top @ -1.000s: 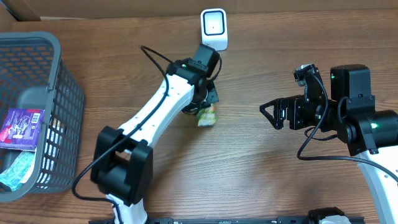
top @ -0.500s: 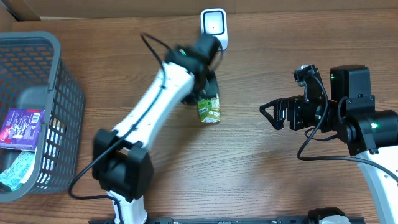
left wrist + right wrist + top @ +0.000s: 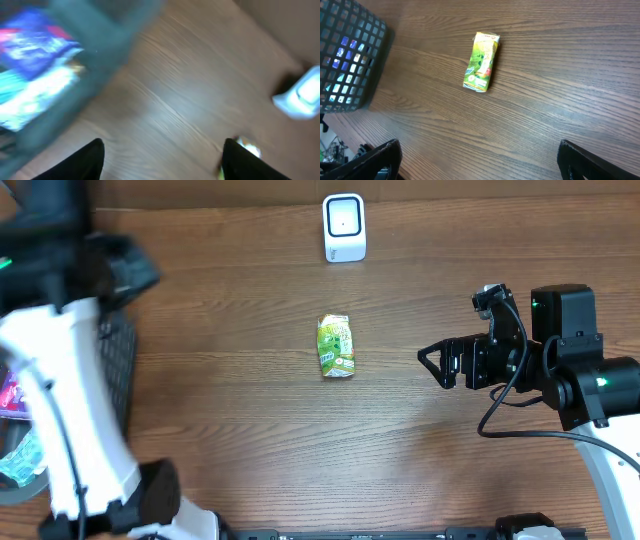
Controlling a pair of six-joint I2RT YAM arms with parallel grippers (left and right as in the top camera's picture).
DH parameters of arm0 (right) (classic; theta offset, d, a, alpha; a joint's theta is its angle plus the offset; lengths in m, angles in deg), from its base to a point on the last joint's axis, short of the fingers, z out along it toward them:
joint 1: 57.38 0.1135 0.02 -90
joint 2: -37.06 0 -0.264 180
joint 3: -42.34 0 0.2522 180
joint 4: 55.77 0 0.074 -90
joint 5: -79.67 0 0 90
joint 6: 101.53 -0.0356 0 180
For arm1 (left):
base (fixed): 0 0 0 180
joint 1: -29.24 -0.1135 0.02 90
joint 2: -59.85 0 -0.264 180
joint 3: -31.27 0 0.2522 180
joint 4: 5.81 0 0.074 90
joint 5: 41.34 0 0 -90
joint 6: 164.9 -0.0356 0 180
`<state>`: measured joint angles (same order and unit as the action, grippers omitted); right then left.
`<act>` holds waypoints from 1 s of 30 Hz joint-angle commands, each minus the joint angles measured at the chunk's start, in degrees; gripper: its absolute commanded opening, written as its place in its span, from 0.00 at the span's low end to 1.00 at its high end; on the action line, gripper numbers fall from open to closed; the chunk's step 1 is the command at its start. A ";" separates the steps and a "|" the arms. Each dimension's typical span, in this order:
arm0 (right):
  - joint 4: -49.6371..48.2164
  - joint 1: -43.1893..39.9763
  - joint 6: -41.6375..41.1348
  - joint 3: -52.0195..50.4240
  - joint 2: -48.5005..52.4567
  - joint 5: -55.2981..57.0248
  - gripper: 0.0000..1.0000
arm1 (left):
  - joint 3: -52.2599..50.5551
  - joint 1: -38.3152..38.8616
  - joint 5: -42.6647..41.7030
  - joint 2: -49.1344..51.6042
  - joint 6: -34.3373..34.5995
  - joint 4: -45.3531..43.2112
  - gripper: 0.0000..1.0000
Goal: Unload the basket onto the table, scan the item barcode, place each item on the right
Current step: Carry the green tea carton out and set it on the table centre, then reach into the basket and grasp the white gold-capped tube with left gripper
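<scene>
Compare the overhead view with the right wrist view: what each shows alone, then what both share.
Overhead only: the white scanner, the blurred left arm and the right arm. Right wrist only: an unblocked mesh wall of the basket; overhead, the left arm covers most of it. Both: the green packet lying flat on the wooden table.

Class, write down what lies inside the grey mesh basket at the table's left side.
Inside the basket, a purple packet and a teal-and-white packet show, both blurred. The left arm covers most of the basket from overhead, so anything more cannot be told.
</scene>
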<state>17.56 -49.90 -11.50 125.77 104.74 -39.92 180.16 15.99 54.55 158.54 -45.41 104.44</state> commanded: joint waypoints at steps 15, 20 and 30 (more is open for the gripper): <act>0.66 -0.37 0.46 1.64 -0.31 0.17 1.00 | -29.00 -42.03 -13.33 -9.73 -1.73 -17.33 0.78; 1.03 -0.37 0.48 1.64 -0.31 0.17 1.00 | -36.41 -42.18 -12.33 -8.31 -4.79 -23.82 0.78; 1.03 -0.37 0.48 1.64 -0.31 0.17 1.00 | -42.93 -40.63 -13.42 -2.71 -22.84 -33.66 0.79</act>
<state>18.74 -49.90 -11.48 125.77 104.74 -39.92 138.41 -25.69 42.42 153.84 -59.13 71.61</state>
